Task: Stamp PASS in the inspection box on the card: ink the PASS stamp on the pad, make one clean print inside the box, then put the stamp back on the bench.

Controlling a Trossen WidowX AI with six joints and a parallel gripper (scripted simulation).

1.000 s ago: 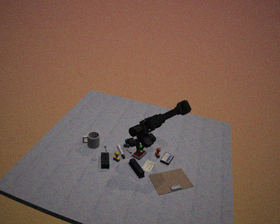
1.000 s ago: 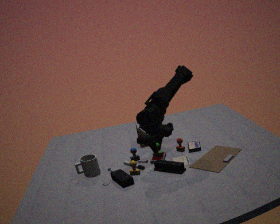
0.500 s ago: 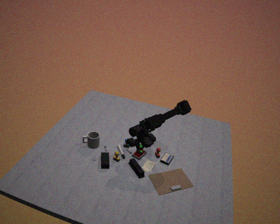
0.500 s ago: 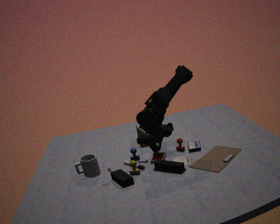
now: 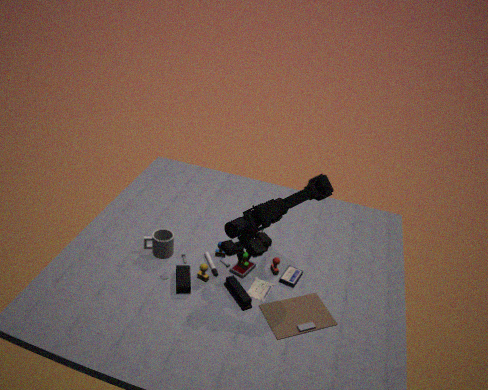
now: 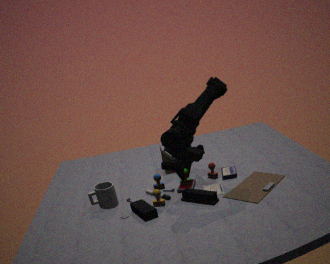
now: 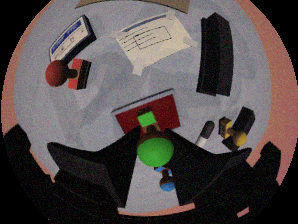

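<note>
Orange-brown backdrop, grey table (image 5: 134, 300) (image 6: 90, 244) (image 7: 100, 112). Toward left edge, mug (image 5: 163, 244) (image 6: 106, 195). Mid-table, gripper (image 5: 244, 252) (image 6: 185, 174) (image 7: 152, 131) pinches green stamp (image 5: 245, 256) (image 6: 185, 172) (image 7: 155, 151) — upright, over red ink pad (image 5: 242, 269) (image 6: 186, 185) (image 7: 167, 111); contact unclear. Inking looks in hand. Right of pad, nearer front edge, card (image 5: 260, 289) (image 6: 214, 189) (image 7: 154, 39), box unstamped — next, likely lift straight, carry over box, press once, level.

On our pale, faintly streaked desk (image 5: 134, 310) (image 6: 101, 237) we see a grey mug (image 5: 163, 245) (image 6: 106, 195), a red ink pad (image 5: 238, 270) (image 6: 191, 186) (image 7: 168, 111), a small card (image 5: 260, 289) (image 6: 215, 188) (image 7: 155, 40), a brown board (image 5: 294, 312) (image 6: 253, 186) (image 7: 150, 4), and red (image 5: 275, 265) (image 6: 212, 170) (image 7: 67, 74), yellow (image 5: 203, 273) (image 6: 158, 198) (image 7: 234, 133) and blue stamps (image 5: 220, 250) (image 6: 158, 181) (image 7: 166, 180), all standing near the pad.
</note>
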